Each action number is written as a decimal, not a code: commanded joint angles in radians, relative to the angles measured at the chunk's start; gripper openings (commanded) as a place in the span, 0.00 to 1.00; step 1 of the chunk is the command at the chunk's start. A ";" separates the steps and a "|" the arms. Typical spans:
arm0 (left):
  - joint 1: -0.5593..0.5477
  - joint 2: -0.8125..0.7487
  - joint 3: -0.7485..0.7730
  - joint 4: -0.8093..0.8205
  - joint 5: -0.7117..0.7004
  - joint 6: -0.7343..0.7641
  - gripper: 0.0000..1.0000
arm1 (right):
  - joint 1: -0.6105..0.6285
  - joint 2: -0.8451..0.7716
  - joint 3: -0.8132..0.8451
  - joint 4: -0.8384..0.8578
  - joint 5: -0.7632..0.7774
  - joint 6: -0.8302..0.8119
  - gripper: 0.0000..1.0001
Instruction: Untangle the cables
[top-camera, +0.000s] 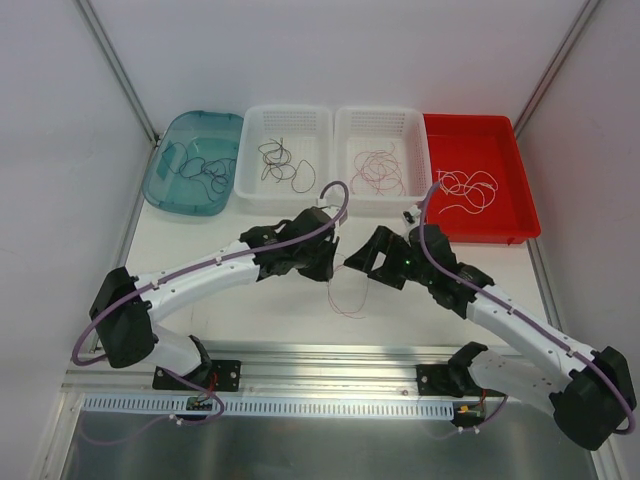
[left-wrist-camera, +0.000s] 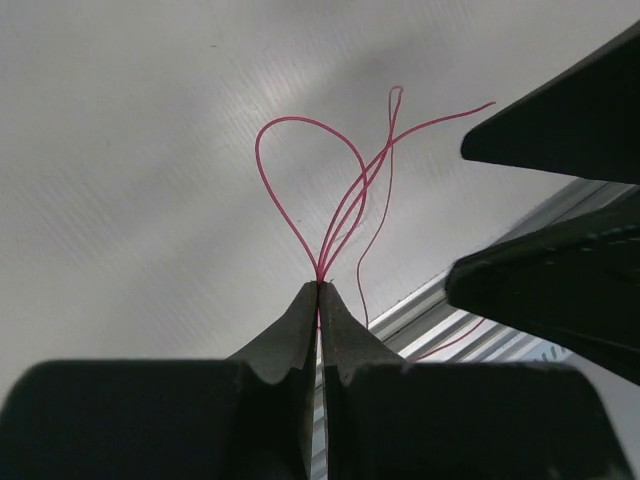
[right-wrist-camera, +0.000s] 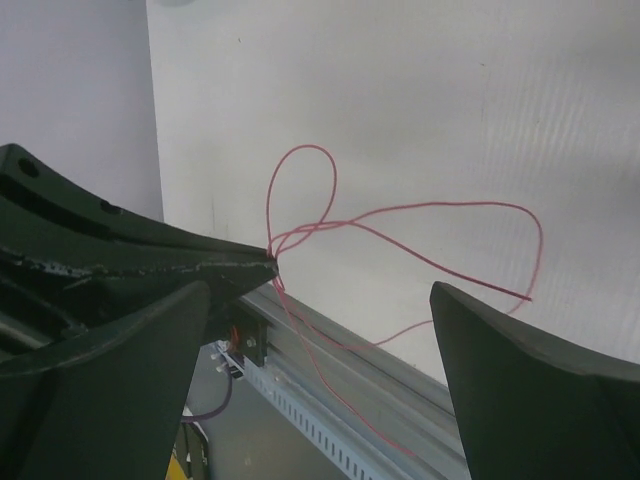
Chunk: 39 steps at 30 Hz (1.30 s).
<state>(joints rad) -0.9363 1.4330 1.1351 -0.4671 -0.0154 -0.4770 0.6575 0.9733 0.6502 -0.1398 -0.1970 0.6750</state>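
One thin red/pink cable (top-camera: 349, 300) hangs in loose loops over the white table between the two arms. My left gripper (top-camera: 334, 262) is shut on it. In the left wrist view the jaws (left-wrist-camera: 320, 286) are pressed together with the cable's strands (left-wrist-camera: 340, 215) fanning up out of the tips. My right gripper (top-camera: 362, 262) is open and empty, just right of the left one. In the right wrist view its fingers (right-wrist-camera: 320, 290) stand wide apart, with the left gripper's tip (right-wrist-camera: 262, 262) and the cable's loops (right-wrist-camera: 305, 231) between them. The right gripper (left-wrist-camera: 455, 215) also shows in the left wrist view.
Four containers line the back: a teal bin (top-camera: 225, 135) with dark cables (top-camera: 205, 170), a white basket (top-camera: 288, 115) with black and brown cables, a white basket (top-camera: 382, 115) with pink cables, and a red tray (top-camera: 470, 130) with white cables (top-camera: 468, 190). An aluminium rail (top-camera: 330, 355) runs along the near edge.
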 joint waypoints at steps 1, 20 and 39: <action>-0.038 0.004 0.058 0.036 -0.040 0.038 0.00 | 0.027 0.019 0.008 0.106 0.037 0.104 0.97; -0.144 -0.022 0.054 0.091 -0.069 0.064 0.08 | 0.068 0.027 0.038 0.014 0.174 0.092 0.03; 0.154 -0.409 -0.227 0.081 -0.092 0.003 0.99 | -0.148 0.203 0.697 -0.400 0.288 -0.601 0.01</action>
<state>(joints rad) -0.8627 1.1366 0.9806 -0.3733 -0.1135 -0.4442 0.5682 1.1091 1.2350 -0.4934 0.1139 0.2588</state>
